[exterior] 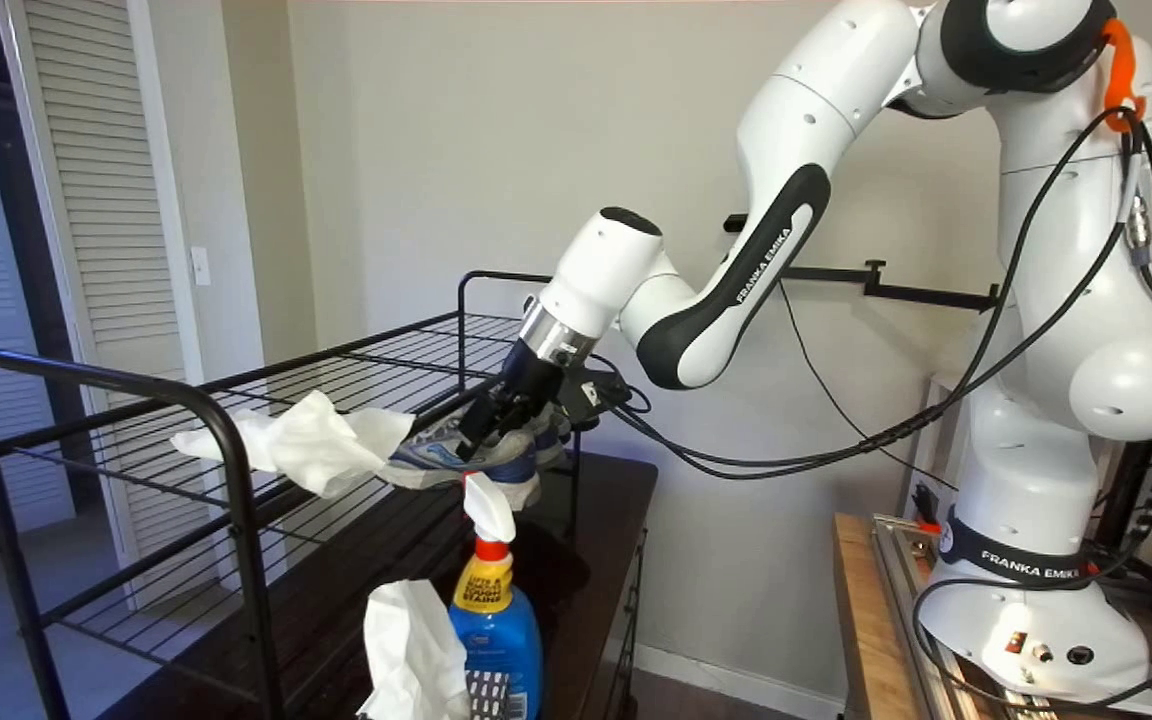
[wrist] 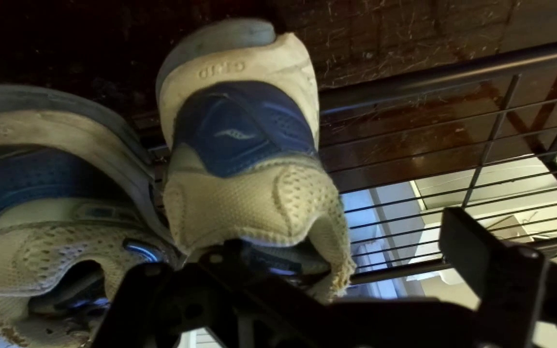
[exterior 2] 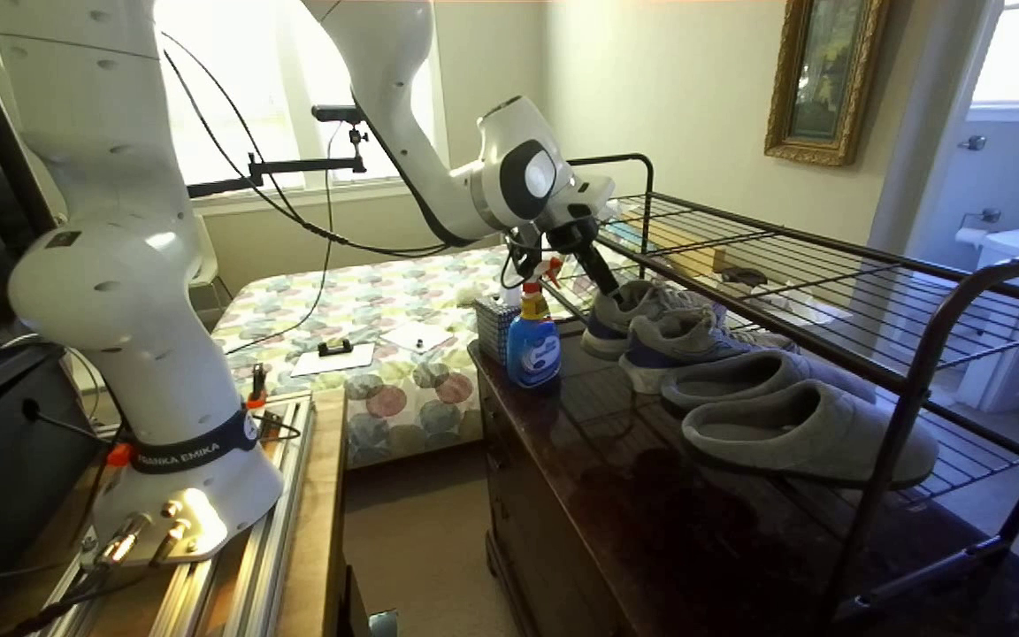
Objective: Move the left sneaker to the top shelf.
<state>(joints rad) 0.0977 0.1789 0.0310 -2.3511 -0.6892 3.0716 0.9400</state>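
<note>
Wrist view gives you the clearest look: gripper spread wide, holding nothing. One finger stands outside the left sneaker, the other overlaps its collar opening; black on dark, so you can't tell if that tip is inside or touching. Toe is out of sight there, and the second grey sneaker just beside is cut off by the border.

Both exterior views put your left sneaker on the lower wire tier of the black rack, below the top shelf. In an exterior view the second grey sneaker hides part of it; in an exterior view the blue spray bottle overlaps its sole.

Only an exterior view gets you the grey slippers. Crumpled white sheet: tier hard to make out.

Edges: heel sticks out past the lower wire tier's front rail, over the dresser. Top shelf's front rail passes near the gripper. Room: the top shelf's wires run bare above the slippers.
</note>
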